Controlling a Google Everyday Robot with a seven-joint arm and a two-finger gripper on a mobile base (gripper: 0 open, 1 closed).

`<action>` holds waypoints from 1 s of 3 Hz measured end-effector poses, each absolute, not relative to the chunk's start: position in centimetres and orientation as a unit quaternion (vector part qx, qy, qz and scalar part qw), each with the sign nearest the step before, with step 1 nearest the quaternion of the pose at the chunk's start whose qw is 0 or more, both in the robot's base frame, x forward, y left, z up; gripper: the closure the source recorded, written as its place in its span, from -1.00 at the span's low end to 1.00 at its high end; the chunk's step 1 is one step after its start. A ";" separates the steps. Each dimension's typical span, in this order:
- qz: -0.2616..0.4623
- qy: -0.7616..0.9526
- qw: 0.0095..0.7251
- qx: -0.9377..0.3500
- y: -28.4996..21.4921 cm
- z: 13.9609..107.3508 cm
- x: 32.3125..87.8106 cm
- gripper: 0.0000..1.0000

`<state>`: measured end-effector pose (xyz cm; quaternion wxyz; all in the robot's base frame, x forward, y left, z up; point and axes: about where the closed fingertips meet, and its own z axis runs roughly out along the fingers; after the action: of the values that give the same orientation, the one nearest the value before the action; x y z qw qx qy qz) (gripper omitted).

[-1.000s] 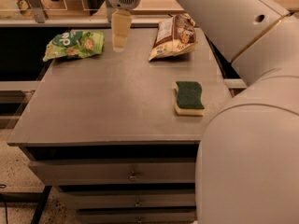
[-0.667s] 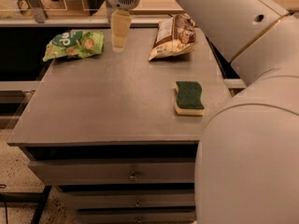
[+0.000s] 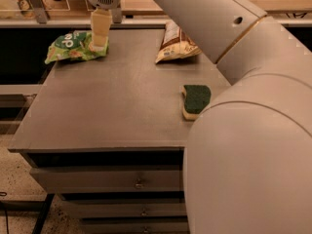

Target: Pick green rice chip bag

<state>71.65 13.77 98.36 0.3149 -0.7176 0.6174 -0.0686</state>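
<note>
The green rice chip bag (image 3: 73, 48) lies flat at the far left corner of the grey table (image 3: 112, 106). It is bright green with white lettering. My gripper (image 3: 99, 39) hangs down from the arm at the top of the camera view. Its tip is at the bag's right end, high above it. The bag's right edge is partly hidden behind the gripper.
A brown-and-cream snack bag (image 3: 174, 44) lies at the far right of the table. A green and yellow sponge (image 3: 195, 100) sits at the right. My large white arm (image 3: 243, 130) fills the right side. Drawers (image 3: 107, 179) are below the tabletop.
My gripper has moved left, from the gap between the two bags to high above the right end of the green bag. The bags and the sponge have not moved.
</note>
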 end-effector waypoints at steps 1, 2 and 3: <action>-0.083 0.610 0.323 -0.719 17.2 97.4 73.4 -1.00; -0.109 0.607 0.315 -0.721 19.3 95.1 75.2 -1.00; -0.130 0.610 0.302 -0.721 20.0 92.6 76.8 -1.00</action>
<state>76.84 20.00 92.62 0.3024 -0.7206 0.6102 -0.1299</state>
